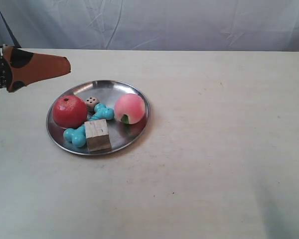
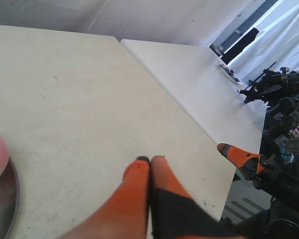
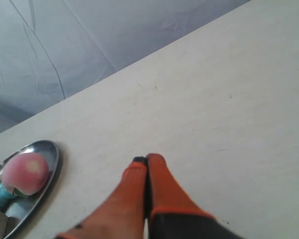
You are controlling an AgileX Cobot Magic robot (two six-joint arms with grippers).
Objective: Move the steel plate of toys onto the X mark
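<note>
- Resting flat on the pale desk (image 1: pixel 214 149), the steel plate (image 1: pixel 107 88) sits well apart from every desk edge you can see.
- On the plate lie a red apple (image 1: pixel 70 111), a pink peach (image 1: pixel 129 108), a turquoise bone (image 1: pixel 88 124), a wooden cube (image 1: pixel 97 135) and a small die (image 1: pixel 91 102), all loose.
- No X mark can be made out in any view, so you cannot yet tell which way from the plate it lies.
- Your left fingers (image 2: pixel 139 169) are pressed together and hold nothing; the plate's rim shows just beside them.
- Your right fingers (image 3: pixel 135 172) are also closed on nothing, hovering well away from the plate.
- Orange fingers (image 1: pixel 40 67) in the exterior view hang near the plate's apple side, not touching it.
- Judging by its looks, the plate is stiff, thin and slippery, with a shallow rim.
- The round toys would likely roll if the plate tips.
- Take hold on a bare stretch of rim, such as beyond the die or beside the cube, and keep the plate level.
</note>
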